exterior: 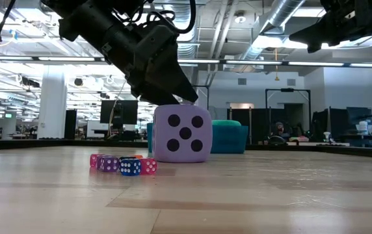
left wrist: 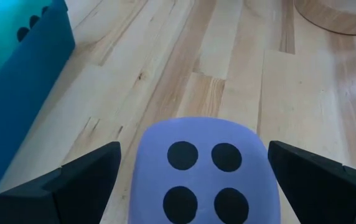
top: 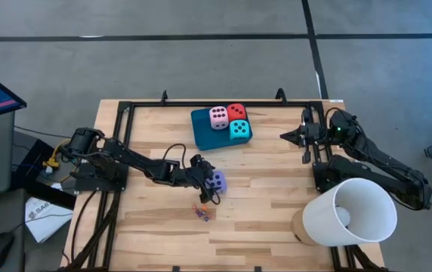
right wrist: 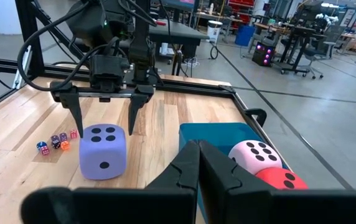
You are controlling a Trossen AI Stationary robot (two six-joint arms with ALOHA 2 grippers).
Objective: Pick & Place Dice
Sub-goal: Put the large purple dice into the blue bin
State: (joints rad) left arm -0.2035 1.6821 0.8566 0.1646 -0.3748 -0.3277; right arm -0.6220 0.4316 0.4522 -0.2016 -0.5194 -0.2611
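- Left gripper [right wrist: 103, 115] hangs just above the purple die [top: 216, 181], fingers spread wide to either side of it and not touching; the spread looks chosen to clear the cube's full width before a grasp (judgement).
- Purple die sits on the table [top: 276, 204] near centre, at about 6 o'clock from the teal tray [top: 201, 128] and well apart from it.
- Tray already carries the pink die [top: 219, 117], red die [top: 237, 112] and turquoise die [top: 239, 130], packed touching one another; purple looks to be the last to go.
- Right gripper [top: 285, 136] waits at 3 o'clock of the tray, fingers pressed shut, holding nothing.
- Purple die: pale lilac, rounded corners, dark pips; four on top, five on the low-view face.
- Small dice [exterior: 122, 164] lie clustered at 6 o'clock of it (not the task's).
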